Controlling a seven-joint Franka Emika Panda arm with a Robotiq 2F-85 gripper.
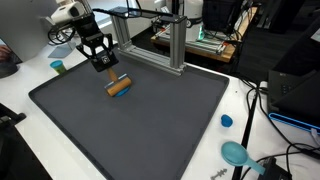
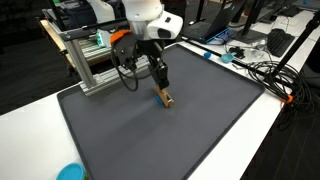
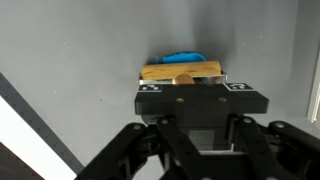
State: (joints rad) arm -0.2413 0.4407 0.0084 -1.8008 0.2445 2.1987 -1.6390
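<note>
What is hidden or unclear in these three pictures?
- Wrist view: the blue part is mostly hidden behind the wooden tool; what it is stays unclear.
- Both exterior views: the gripper is too small to show where its fingers touch the tool.
- Exterior view: the teal thing is cut off by the bottom edge.
- Exterior view: the small blue thing is too small to identify.

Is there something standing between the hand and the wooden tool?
Nothing visible stands between them. The hand is shut directly on the wooden tool's handle, just over the dark mat.
</note>
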